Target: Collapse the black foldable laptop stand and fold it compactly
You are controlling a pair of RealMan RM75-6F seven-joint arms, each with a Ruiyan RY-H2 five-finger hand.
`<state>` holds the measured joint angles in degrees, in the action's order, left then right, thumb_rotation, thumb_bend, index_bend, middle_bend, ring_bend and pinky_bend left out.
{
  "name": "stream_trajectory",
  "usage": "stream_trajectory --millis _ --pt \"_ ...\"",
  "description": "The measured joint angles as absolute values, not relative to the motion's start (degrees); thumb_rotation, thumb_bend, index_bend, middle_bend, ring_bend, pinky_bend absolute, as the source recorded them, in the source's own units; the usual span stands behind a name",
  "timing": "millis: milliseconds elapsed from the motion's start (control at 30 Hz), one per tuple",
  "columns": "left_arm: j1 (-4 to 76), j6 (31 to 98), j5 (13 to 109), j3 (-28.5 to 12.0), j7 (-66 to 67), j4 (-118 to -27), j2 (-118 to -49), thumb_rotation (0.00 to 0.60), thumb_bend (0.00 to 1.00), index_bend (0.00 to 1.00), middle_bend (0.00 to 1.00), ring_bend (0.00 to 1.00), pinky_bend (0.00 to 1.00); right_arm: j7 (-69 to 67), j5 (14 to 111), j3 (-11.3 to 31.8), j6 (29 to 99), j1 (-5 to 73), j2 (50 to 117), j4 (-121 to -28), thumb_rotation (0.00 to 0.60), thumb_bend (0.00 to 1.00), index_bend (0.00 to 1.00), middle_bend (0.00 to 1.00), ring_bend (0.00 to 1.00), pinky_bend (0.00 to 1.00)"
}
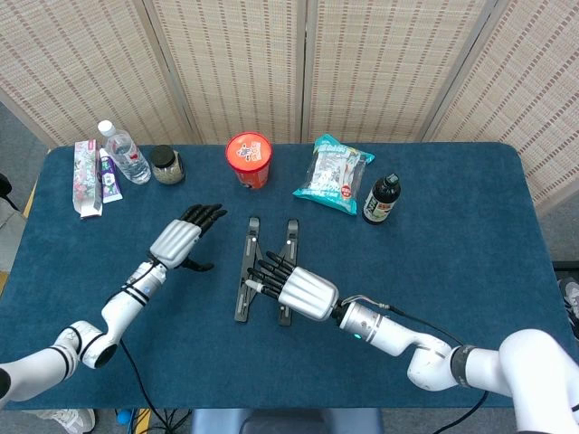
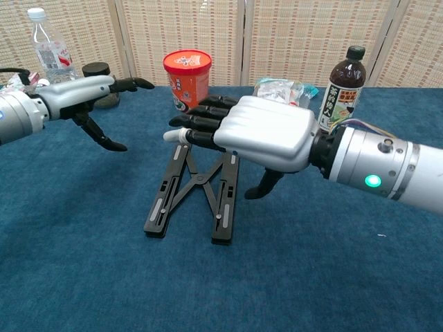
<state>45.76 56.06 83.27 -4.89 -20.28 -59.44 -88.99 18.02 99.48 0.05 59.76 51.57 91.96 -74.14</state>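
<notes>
Right hand (image 1: 303,291) hovers palm-down over the near end of the laptop stand (image 1: 268,268), its dark fingers (image 2: 201,124) held loosely extended and pointing toward the robot's left; it holds nothing, and whether the fingertips touch the stand cannot be told. In the chest view the same hand (image 2: 259,131) sits above the stand (image 2: 196,196), with the thumb hanging down beside the right rail. Its silver forearm runs back toward the near right edge of the counter (image 1: 470,262).

Left hand (image 1: 178,240) is raised well to the left of the stand, apart from it, fingers straight and spread a little, thumb angled downward, nothing in its hold. In the chest view it (image 2: 76,97) hangs above the counter's surface (image 2: 83,277) with the fingertips aimed toward the right.

A blue cloth covers the counter, and woven folding screens (image 1: 298,63) stand behind it. Beyond the hands, along the far edge, sit a water bottle (image 1: 124,153), toothpaste boxes (image 1: 93,178), a small jar (image 1: 166,165), a red cup (image 1: 249,159), a snack bag (image 1: 333,174) and a dark drink bottle (image 1: 381,199).

The stand lies flat between the two hands, closer to the right one. Its two black rails run from the near side toward the far side, nearly parallel and apart, joined by crossed struts.
</notes>
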Motion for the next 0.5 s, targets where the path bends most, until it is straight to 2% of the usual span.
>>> stream_trajectory --millis 133,200,333,500 --pt "43.65 56.83 81.25 -5.28 -17.90 -63.17 -85.50 0.600 0.12 0.00 0.00 0.00 0.01 16.09 97.01 1.42 49.75 56.06 84.65 -80.12 0.600 0.00 0.00 0.00 0.00 0.00" --pt "42.60 57.19 80.26 -5.59 -17.35 -64.42 -84.27 0.600 0.12 0.00 0.00 0.00 0.01 14.98 96.60 1.80 46.25 58.40 83.02 -81.14 0.600 0.00 0.00 0.00 0.00 0.00" --pt "41.43 57.59 79.29 -6.05 -17.08 -65.54 -83.11 0.600 0.12 0.00 0.00 0.00 0.01 12.35 97.39 2.04 41.27 63.23 82.33 -80.97 0.600 0.00 0.00 0.00 0.00 0.00" --pt "40.62 57.79 78.71 -6.51 -17.75 -65.57 -82.89 0.600 0.12 0.00 0.00 0.00 0.01 9.14 99.31 1.14 38.42 66.40 84.09 -78.36 0.600 0.00 0.00 0.00 0.00 0.00"
